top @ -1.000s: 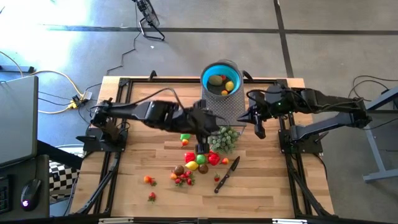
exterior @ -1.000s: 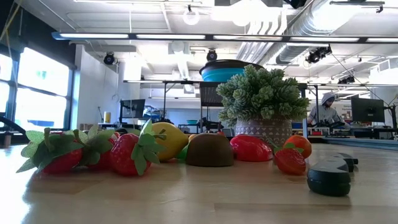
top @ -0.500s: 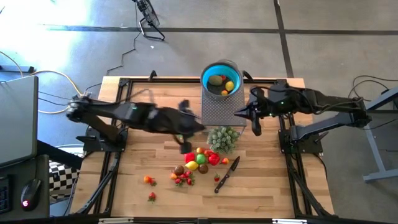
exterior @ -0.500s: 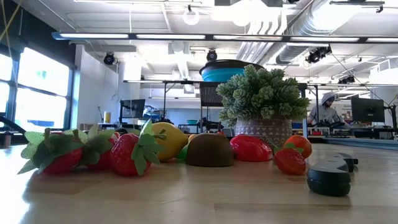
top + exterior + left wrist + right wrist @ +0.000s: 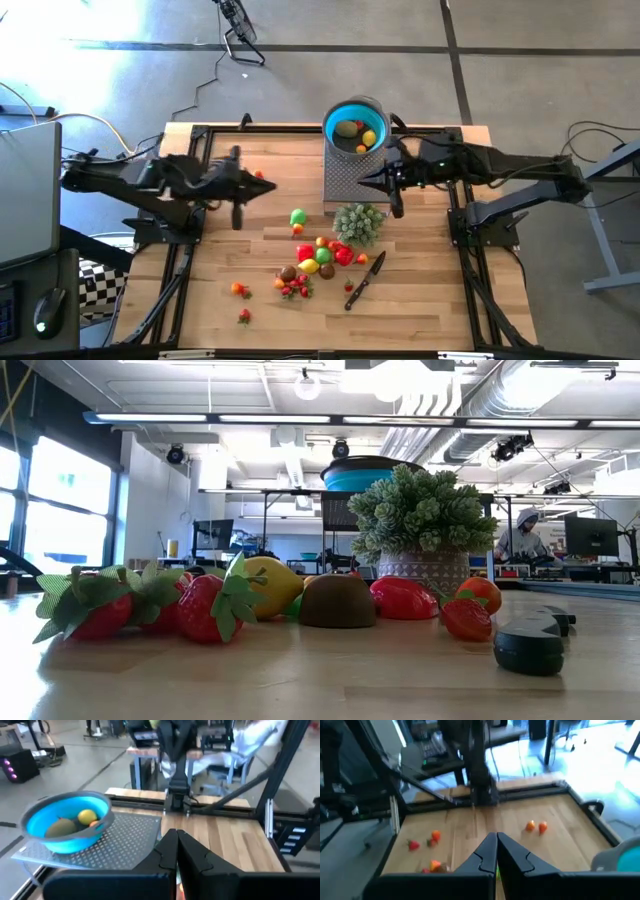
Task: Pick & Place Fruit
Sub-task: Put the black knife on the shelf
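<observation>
Wooden table (image 5: 420,300) is carrying scattered fruit (image 5: 315,262) at lower centre, awaiting transfer to the blue bowl (image 5: 355,125) at upper centre, while left gripper (image 5: 237,216) and right gripper (image 5: 396,208) are hovering clenched, empty.

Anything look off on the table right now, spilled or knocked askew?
Nothing damaged. The fruit lies loose on the table, with strays toward the left. The blue bowl sits upright on its perforated stand; the knife lies flat beside the pile.
</observation>
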Controlling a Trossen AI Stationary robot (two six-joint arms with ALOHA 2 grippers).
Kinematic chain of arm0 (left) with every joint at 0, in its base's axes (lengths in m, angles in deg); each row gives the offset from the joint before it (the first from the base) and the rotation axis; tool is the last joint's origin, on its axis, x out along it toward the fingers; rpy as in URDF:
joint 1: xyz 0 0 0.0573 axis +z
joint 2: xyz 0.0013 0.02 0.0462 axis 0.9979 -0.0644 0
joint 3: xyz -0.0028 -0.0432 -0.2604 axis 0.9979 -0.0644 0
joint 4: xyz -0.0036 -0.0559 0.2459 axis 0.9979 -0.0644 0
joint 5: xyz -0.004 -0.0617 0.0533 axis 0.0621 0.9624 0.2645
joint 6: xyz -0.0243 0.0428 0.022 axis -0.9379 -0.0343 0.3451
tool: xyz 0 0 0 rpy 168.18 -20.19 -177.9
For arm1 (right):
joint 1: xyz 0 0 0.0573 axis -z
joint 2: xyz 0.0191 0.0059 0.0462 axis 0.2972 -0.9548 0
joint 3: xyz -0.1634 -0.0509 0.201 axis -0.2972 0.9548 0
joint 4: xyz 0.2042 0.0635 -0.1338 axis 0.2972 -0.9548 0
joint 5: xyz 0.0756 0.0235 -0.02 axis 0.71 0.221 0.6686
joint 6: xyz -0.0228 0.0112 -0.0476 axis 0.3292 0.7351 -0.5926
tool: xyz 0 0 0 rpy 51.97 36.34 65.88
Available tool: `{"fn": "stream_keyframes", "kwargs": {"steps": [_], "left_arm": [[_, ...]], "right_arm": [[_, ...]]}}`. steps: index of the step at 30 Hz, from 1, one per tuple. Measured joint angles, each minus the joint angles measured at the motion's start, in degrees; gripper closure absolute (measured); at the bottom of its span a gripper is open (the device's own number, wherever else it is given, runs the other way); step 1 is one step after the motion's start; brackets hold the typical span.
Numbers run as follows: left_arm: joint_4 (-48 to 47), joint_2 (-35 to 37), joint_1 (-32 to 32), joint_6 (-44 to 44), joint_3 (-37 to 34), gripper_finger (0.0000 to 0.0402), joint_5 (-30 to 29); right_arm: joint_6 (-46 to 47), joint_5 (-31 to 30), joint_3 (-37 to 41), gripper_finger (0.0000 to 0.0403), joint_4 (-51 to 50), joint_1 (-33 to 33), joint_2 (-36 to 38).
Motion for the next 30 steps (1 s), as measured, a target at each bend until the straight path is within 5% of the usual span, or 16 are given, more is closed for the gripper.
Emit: {"fn": "stream_keyframes", "kwargs": {"steps": [10, 20, 30], "left_arm": [[-1.1, 8.3, 0.0, -1.9, -5.2, 0.0401, 0.0], [-4.0, 8.2, 0.0, -1.8, -5.1, 0.0401, 0.0], [-3.6, 8.1, 0.0, -1.8, -5.1, 0.0401, 0.0]], "right_arm": [[0.1, 6.1, -6.8, 0.0400, -3.2, -0.5, -8.6], [-4.6, 6.3, -24.1, 0.0400, -27.8, -4.4, -20.5], [-9.3, 6.3, -26.7, 0.0399, -40.1, -9.7, -26.8]]}}
